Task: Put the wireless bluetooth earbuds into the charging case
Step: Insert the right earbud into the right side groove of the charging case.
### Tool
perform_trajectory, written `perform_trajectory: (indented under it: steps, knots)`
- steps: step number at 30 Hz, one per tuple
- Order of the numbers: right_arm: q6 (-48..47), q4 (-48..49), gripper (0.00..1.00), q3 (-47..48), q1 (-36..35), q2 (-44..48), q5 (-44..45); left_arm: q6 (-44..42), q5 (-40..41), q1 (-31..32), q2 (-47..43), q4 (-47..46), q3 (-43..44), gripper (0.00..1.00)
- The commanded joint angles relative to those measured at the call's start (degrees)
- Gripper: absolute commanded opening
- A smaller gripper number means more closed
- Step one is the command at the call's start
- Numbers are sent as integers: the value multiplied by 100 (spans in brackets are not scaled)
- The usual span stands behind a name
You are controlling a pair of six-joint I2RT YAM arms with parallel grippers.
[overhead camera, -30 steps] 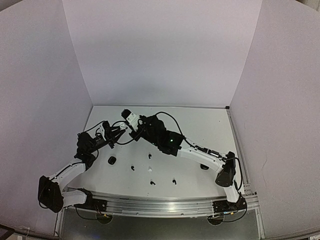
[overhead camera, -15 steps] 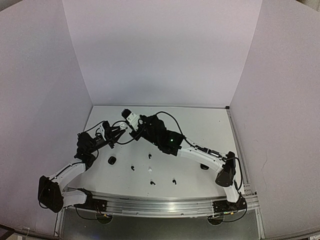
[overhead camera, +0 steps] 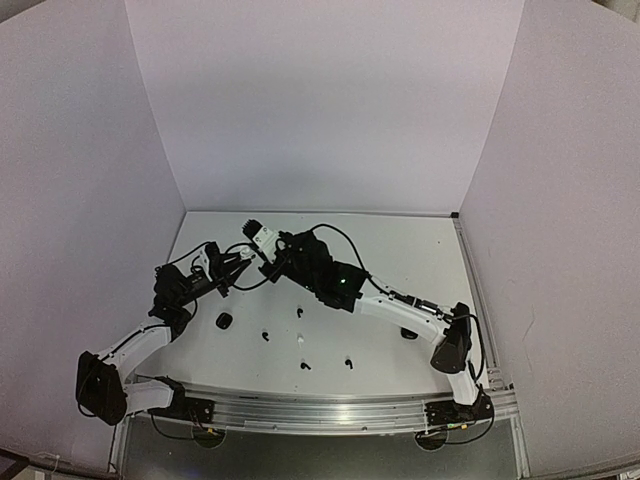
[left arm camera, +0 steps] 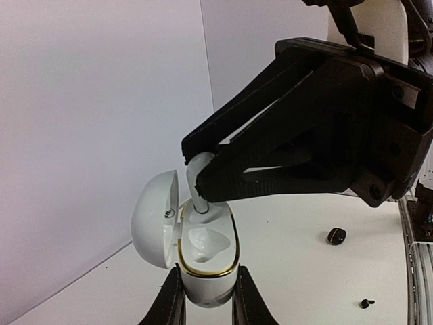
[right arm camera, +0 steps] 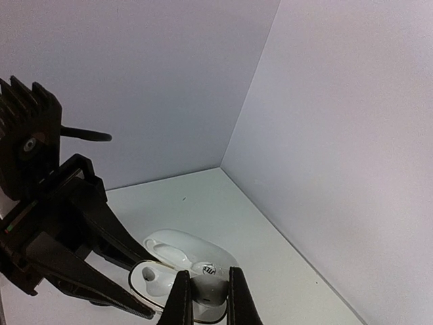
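Note:
My left gripper (left arm camera: 208, 271) is shut on the lower body of a white charging case (left arm camera: 205, 290) with a gold rim, held upright above the table with its lid (left arm camera: 152, 217) swung open to the left. My right gripper (left arm camera: 195, 169) comes in from the upper right, shut on a white earbud (left arm camera: 200, 164). The earbud's stem reaches down into the far socket of the case, and the near socket is empty. In the right wrist view the earbud (right arm camera: 208, 291) sits between my right gripper's (right arm camera: 208, 274) fingers, over the open case (right arm camera: 150, 281). In the top view both grippers meet at the left rear (overhead camera: 240, 266).
Loose earbuds lie on the table: black ones (overhead camera: 266, 335) (overhead camera: 305, 366) (overhead camera: 348, 362) and a white one (overhead camera: 299, 340). A black pebble-like case (overhead camera: 224, 321) lies at the left and another (overhead camera: 408, 333) by the right arm. White walls enclose the table.

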State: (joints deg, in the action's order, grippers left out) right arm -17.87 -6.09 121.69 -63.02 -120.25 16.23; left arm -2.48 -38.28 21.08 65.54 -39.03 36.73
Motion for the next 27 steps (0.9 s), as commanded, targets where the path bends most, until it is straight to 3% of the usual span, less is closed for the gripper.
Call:
perform_trajectory:
  steps: [1, 20, 27]
  knots:
    - [-73, 144, 0, -80, 7, -77, -20, 90, 51, 27, -85, -275, 106, 0]
    - [-175, 125, 0, -6, -21, -225, -104, 27, 240, 26, -56, -375, 88, 0]
    - [-190, 121, 13, 90, -21, -256, -52, -15, 233, 24, -33, -403, 97, 0]
